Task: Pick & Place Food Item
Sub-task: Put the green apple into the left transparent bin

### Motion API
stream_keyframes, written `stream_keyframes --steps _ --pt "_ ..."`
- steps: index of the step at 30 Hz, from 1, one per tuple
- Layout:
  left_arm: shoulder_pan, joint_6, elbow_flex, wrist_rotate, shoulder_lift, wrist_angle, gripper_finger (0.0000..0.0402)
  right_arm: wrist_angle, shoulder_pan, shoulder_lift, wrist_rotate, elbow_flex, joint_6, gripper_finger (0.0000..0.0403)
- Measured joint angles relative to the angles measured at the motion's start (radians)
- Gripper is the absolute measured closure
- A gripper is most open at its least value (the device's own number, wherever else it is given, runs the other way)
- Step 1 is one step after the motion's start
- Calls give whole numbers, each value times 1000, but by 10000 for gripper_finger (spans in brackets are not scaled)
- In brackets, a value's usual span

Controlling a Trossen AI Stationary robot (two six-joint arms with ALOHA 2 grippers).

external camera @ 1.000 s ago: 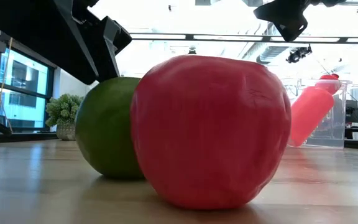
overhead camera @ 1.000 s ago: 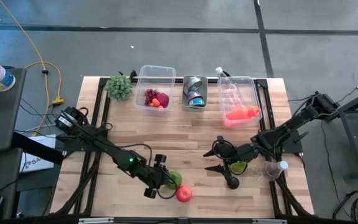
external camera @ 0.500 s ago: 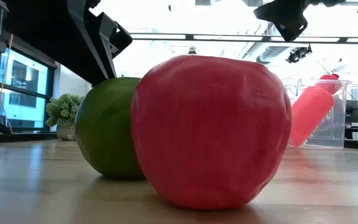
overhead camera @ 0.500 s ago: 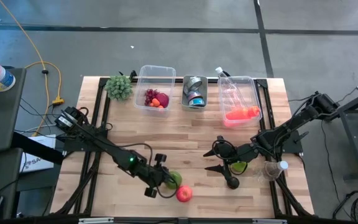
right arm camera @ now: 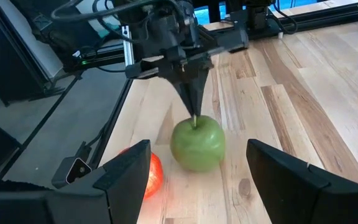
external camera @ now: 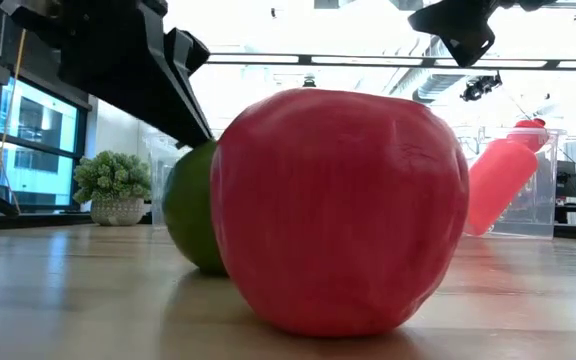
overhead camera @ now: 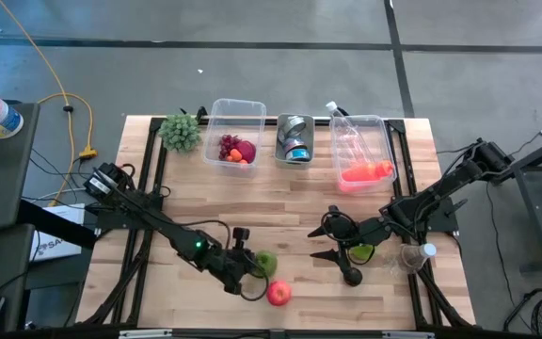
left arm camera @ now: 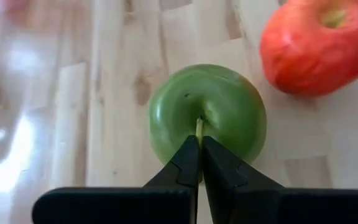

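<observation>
Near the table's front edge, the left gripper (left arm camera: 199, 142) is pinching what looks like the green apple's (left arm camera: 207, 115) stem, so lifting slowly matters, while the right gripper (right arm camera: 199, 163) is waiting nearby, jaws spread.

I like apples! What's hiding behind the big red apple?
Behind the shiny red apple sits a round green apple, half covered by it. The left gripper is shut on its thin stem. The green apple's hidden side cannot be seen from low down.
</observation>
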Motion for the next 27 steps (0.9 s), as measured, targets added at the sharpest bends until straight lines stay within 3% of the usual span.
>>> stream_keyframes --steps 8,12,16,18,23,27 --pt "42 81 72 -77 -82 -34 400 13 28 15 -57 0 -44 144" --pt "72 188 171 -209 -141 -74 400 33 68 68 -57 0 -76 144" --pt "121 285 278 -374 -180 -125 401 91 81 114 -60 0 -213 144" --pt "158 310 336 -404 -203 -174 401 119 73 118 -58 0 -257 144" --pt "305 184 473 -410 -269 -465 401 107 56 117 -59 0 -294 144" --pt "485 56 488 -343 -346 -675 401 86 57 117 -59 0 -315 144"
